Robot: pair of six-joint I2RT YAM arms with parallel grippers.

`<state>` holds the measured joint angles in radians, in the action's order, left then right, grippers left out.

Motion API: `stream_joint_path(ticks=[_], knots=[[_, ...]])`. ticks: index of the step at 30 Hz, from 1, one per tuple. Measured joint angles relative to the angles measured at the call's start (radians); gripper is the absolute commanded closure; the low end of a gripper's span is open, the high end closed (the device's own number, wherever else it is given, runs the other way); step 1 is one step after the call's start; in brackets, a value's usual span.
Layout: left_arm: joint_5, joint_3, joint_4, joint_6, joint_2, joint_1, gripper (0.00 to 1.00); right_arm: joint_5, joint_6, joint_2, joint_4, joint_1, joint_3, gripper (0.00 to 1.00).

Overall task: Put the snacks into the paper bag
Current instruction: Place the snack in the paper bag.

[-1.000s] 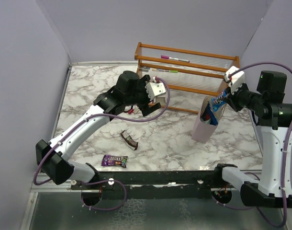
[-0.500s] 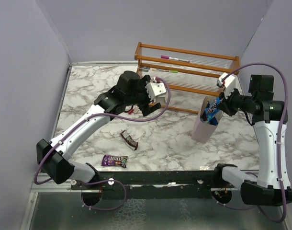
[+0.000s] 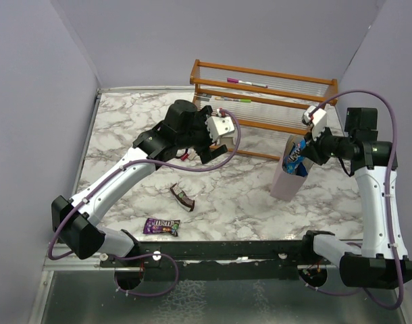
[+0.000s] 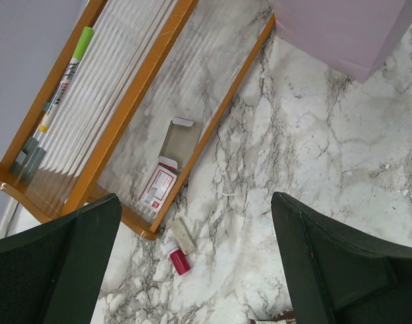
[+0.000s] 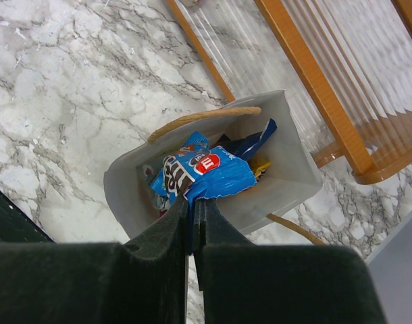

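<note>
While the right gripper (image 5: 191,214) is clamped on a corner of the crinkly blue-and-white snack packet (image 5: 204,174), which hangs partly inside the mouth of the pale lilac paper bag (image 5: 287,177), the step in hand looks like the drop-in. Next, those jaws need to part over the opening. The left gripper (image 3: 211,150) hovers near the orange wooden rack (image 3: 260,73), jaws wide apart and empty, while a dark brown wrapped bar (image 3: 182,197) and a purple packet (image 3: 161,226) lie unbagged on the marble table (image 3: 260,209).

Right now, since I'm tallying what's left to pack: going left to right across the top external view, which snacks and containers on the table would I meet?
purple packet → dark brown snack → paper bag
</note>
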<state>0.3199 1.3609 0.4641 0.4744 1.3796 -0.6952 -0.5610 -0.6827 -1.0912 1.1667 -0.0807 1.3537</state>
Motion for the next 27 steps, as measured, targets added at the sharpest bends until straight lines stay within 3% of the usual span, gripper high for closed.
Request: stream_joint_path(ticks=[4, 13, 27], knots=[[0.000, -0.002, -0.002, 0.003, 0.000, 0.000, 0.04, -0.007, 0.008, -0.002, -0.018, 0.000, -0.023, 0.92], [0.000, -0.027, -0.005, 0.007, 0.001, 0.000, 0.04, -0.011, 0.016, -0.002, -0.046, 0.000, -0.026, 0.60], [-0.002, -0.028, -0.006, 0.007, 0.001, 0.000, 0.04, -0.036, 0.038, 0.001, -0.056, 0.000, -0.024, 0.58]])
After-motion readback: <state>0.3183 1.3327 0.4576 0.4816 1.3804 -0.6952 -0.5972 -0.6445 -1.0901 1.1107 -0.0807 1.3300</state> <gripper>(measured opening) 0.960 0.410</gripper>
